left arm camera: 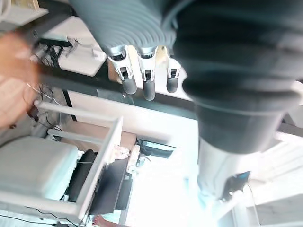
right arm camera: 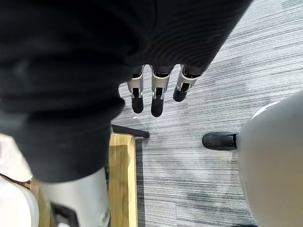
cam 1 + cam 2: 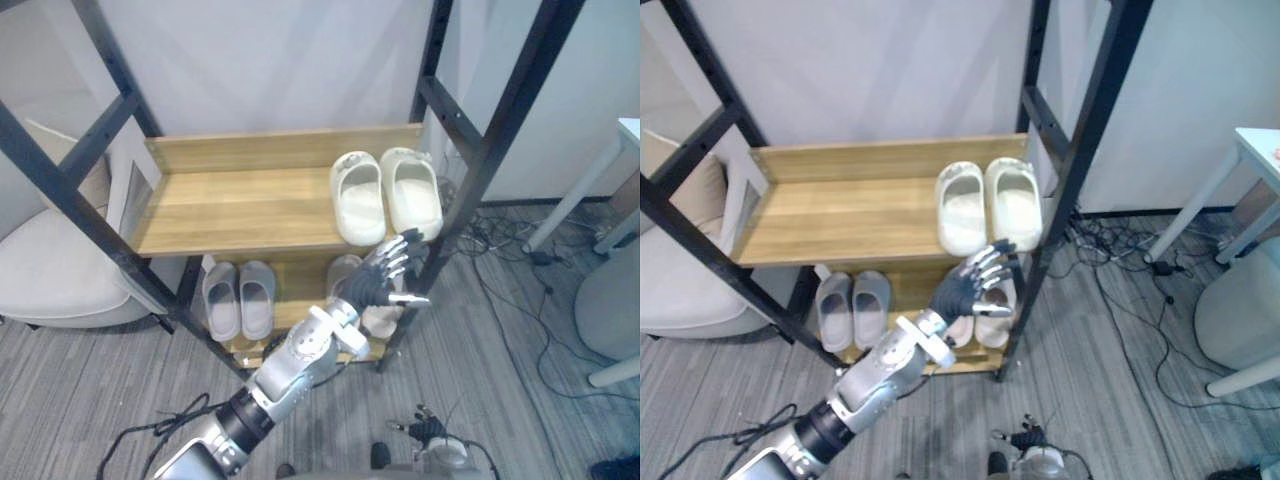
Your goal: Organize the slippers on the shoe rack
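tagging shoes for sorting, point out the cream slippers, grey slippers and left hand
cream slippers [image 3: 360,212]: left eye view, toe cover of the pair's left slipper
grey slippers [image 3: 257,302]: left eye view, upper of the pair's right slipper
left hand [image 3: 372,283]: left eye view, dark back of the hand

- A black metal shoe rack with light wooden boards stands on a grey striped carpet floor, close to a pale wall.
- The upper wooden shelf carries a pair of cream moulded slippers side by side at its right end. The rest of the board is bare.
- The lower wooden shelf carries a pair of grey slippers side by side towards its left end.
- A second, pale pair of slippers lies at the right end of that shelf, partly covered from view.
- On the floor, a tangle of dark cables lies right of the rack, near white table legs.
- A cream cushioned seat sits on the floor left of the rack.
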Tool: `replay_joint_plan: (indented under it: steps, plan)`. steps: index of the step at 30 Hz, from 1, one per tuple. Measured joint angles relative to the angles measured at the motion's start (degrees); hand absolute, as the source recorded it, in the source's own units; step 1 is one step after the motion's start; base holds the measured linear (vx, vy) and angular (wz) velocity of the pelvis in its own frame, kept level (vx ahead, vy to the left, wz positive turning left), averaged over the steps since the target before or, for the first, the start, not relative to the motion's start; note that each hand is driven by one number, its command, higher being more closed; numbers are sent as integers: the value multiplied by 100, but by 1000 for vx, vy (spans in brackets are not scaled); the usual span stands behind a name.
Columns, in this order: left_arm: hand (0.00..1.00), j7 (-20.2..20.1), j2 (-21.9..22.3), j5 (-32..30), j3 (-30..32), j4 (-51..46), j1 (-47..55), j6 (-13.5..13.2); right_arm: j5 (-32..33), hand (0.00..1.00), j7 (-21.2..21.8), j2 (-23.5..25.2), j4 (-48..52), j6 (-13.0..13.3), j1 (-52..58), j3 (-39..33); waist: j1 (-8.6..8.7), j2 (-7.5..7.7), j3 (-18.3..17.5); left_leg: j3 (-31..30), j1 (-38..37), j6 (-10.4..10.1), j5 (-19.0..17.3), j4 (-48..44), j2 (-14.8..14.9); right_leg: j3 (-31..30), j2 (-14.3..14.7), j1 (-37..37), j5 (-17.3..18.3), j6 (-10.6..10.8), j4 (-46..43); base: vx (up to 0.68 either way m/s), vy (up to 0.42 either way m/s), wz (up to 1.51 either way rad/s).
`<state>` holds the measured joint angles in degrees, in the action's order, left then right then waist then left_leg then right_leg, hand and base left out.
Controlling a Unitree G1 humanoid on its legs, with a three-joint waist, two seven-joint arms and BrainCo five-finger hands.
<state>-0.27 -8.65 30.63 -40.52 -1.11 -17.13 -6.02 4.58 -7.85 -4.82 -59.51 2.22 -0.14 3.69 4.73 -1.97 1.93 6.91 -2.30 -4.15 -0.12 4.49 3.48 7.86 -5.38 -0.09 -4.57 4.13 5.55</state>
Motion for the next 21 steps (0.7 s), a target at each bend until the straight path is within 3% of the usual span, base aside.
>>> replay_joint_plan:
  steps: [7, 16, 21]
  plan:
    - [0, 52, 4, -11, 147, -122, 18, -58, -2, 0, -9, -10, 0, 0, -6, 107, -49, -14, -9, -103, 0, 8, 9, 4, -7, 90, -7, 24, 21, 4, -1, -13, -8, 8]
    - [0, 760, 66, -121, 1246, -253, 206, -273, 8, 0, -111, 12, 7, 1, 1, 100, -129, -8, -7, -108, -88, 11, 11, 11, -7, 99, -6, 142, 21, 4, 0, 0, 0, 0]
    - [0, 922, 116, -151, 1588, 157, 210, -315, 9, 0, -141, 27, 9, 2, 5, 81, -139, 14, 3, -105, -85, 15, 30, 26, -5, 100, -8, 129, 20, 4, 0, -32, -7, 0]
